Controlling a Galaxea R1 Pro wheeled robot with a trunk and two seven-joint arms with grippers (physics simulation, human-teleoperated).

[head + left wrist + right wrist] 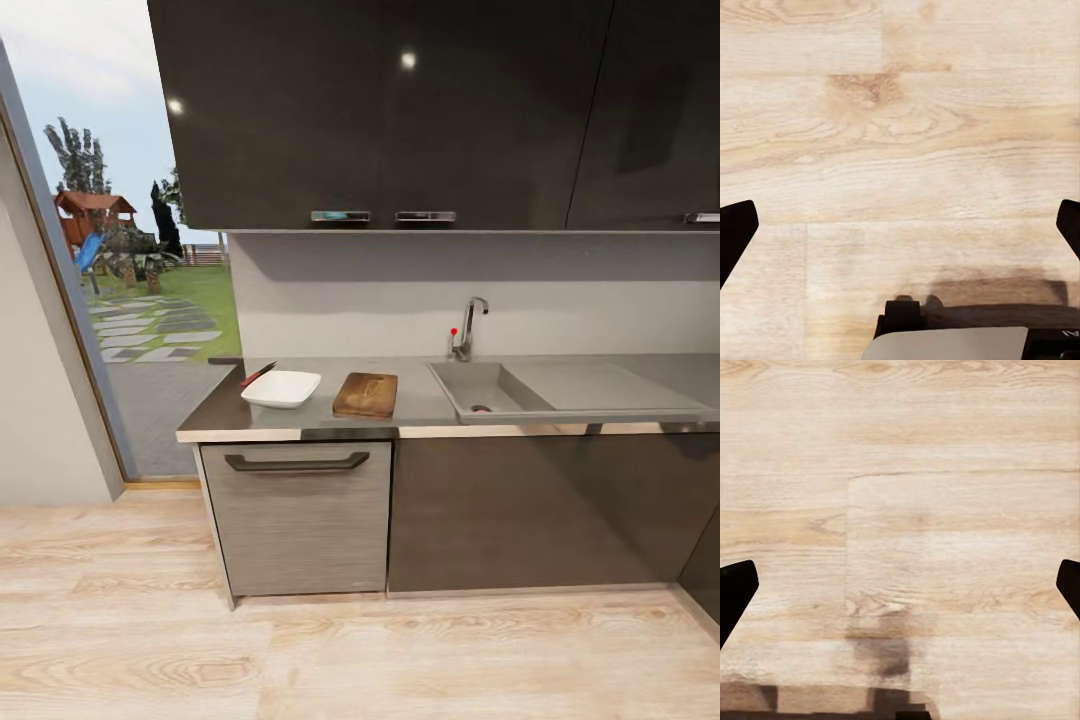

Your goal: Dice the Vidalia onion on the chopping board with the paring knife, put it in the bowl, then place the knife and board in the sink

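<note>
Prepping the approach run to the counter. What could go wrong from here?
1. The paring knife lies tight behind the bowl, near the countertop end; a grasp there could nudge the bowl or push the knife off.
2. The onion isn't discernible in the sink from this distance, so the first grasp lacks a confirmed target.
3. Both wrist views face wood floor, with left gripper and right gripper spread open, so the arms must rise before reaching.
</note>
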